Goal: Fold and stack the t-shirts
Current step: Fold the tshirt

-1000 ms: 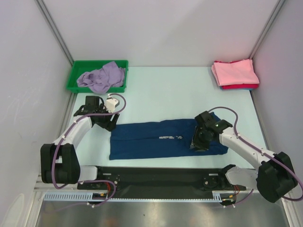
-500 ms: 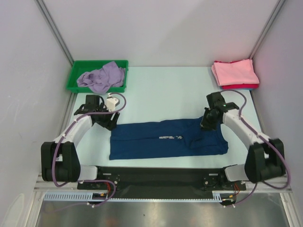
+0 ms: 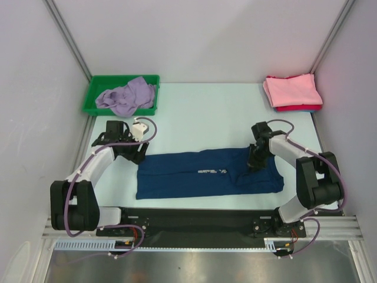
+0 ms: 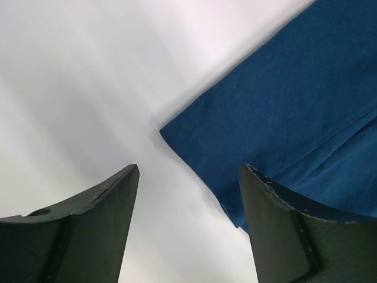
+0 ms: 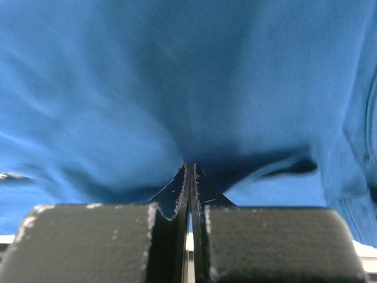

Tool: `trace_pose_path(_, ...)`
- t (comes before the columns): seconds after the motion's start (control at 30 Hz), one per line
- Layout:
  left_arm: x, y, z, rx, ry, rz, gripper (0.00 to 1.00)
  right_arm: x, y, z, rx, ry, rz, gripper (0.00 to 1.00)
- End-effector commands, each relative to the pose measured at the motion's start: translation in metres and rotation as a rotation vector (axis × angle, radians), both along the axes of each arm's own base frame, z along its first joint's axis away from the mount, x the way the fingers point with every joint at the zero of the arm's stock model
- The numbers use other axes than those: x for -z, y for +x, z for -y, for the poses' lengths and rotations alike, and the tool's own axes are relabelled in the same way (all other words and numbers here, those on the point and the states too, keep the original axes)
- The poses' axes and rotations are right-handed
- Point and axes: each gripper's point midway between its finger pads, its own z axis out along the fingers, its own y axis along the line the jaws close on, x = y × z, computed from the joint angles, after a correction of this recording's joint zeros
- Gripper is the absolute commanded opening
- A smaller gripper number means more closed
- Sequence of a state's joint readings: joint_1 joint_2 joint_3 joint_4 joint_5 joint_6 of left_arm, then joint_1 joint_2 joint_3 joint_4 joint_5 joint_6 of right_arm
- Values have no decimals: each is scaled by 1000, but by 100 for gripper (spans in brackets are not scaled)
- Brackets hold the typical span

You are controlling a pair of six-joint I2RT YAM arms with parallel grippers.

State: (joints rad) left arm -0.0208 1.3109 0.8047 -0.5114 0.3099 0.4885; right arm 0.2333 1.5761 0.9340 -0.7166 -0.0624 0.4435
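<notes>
While my left tool (image 4: pixel 188 171) is hovering, fingers (image 4: pixel 88 230) spread, at a corner of the navy t-shirt (image 3: pixel 200 181), my right tool (image 5: pixel 189 170) is pinching a fold of its fabric.

A green plastic bin (image 3: pixel 100 82) sits at the far left corner of the pale mint table (image 3: pixel 200 118), its left side close to the left wall (image 3: pixel 35 106). White panels enclose the table: a back wall (image 3: pixel 194 35) and a right wall (image 3: pixel 353 88) as well. Two aluminium posts, one (image 3: pixel 69 38) at the left and one (image 3: pixel 333 35) at the right, slant along the joints between the walls. A black base plate (image 3: pixel 200 218) runs along the table's near edge, with a brushed metal sheet (image 3: pixel 200 268) below it.
</notes>
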Motion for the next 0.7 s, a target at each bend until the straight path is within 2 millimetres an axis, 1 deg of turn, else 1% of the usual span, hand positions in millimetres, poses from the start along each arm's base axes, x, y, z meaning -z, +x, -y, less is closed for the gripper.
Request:
trace_pose_path(0.0, -3, 6, 4, 3, -26, 29, 74, -5, -30, 2, 14, 17, -27, 0)
trace_pose_path(0.07, -2, 8, 5, 7, -29, 28, 74, -4, -45, 4, 21, 11, -53, 0)
trace_pose_path(0.27, -3, 12, 5, 13, -25, 30, 74, -23, -72, -1, 41, -5, -42, 0)
trace_pose_path(0.3, -3, 13, 5, 13, -25, 31, 74, -21, -79, 0, 46, -6, -57, 0)
trace_pose_path(0.37, -5, 14, 4, 15, -24, 36, 74, -21, -87, -1, 67, 8, -62, 0)
trace_pose_path(0.43, -4, 14, 4, 13, -23, 36, 74, -21, -90, 1, 82, 8, -62, 0)
trace_pose_path(0.5, -7, 15, 5, 19, -27, 35, 74, -30, -85, 1, 94, 19, -32, 0)
trace_pose_path(0.53, -9, 16, 6, 19, -30, 34, 74, -40, -75, 5, 112, 25, -1, 5)
trace_pose_path(0.57, -10, 16, 7, 23, -35, 34, 74, -46, -69, 10, 129, 26, 22, 10)
trace_pose_path(0.6, -13, 18, 7, 20, -35, 36, 74, -52, -61, 16, 148, 20, 51, 13)
trace_pose_path(0.63, -19, 22, 9, 22, -40, 50, 74, -56, -52, 21, 166, 25, 78, 14)
trace_pose_path(0.67, -23, 22, 11, 19, -43, 44, 74, -64, -38, 38, 218, 28, 119, 19)
